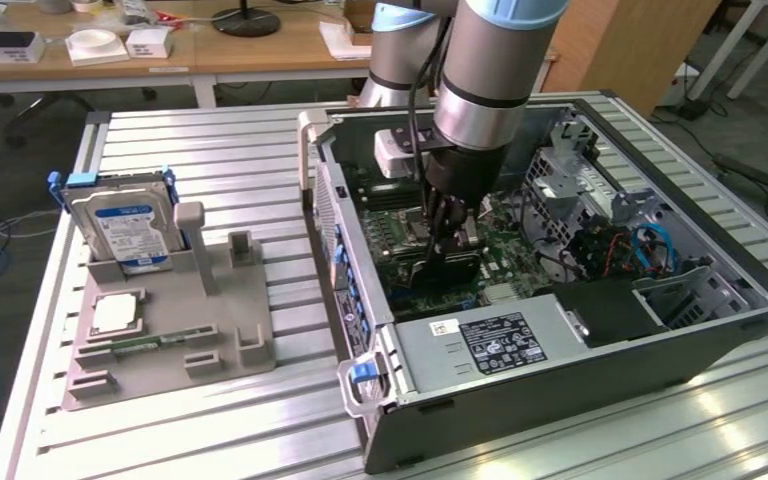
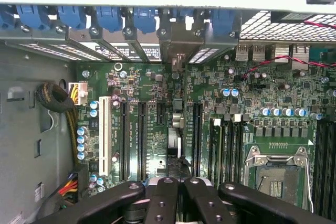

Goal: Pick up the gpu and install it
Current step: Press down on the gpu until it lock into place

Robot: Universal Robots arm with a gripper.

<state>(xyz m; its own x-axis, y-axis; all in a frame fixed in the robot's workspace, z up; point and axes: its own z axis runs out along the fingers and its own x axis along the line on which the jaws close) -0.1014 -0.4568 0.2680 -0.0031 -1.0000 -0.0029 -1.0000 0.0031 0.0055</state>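
The gpu (image 1: 446,268) stands on edge on the green motherboard (image 1: 524,250) inside the open computer case (image 1: 704,335), showing as a dark block under the arm. My gripper (image 1: 443,250) reaches straight down onto it. In the wrist view the gpu (image 2: 176,140) appears edge-on as a thin strip that runs from the rear slot brackets into the narrow gap between my black fingers (image 2: 163,198). My gripper (image 2: 177,184) is shut on the card's upper edge. The card lies in line with the long black expansion slots (image 2: 142,135).
A grey parts holder (image 1: 224,335) sits at the exterior view's left with a silver hard drive (image 1: 124,225), a processor (image 1: 115,312) and a memory stick (image 1: 144,343). The power supply (image 1: 491,345) and cable bundles (image 2: 52,98) crowd the case. The empty processor socket (image 2: 275,169) lies beside the gripper.
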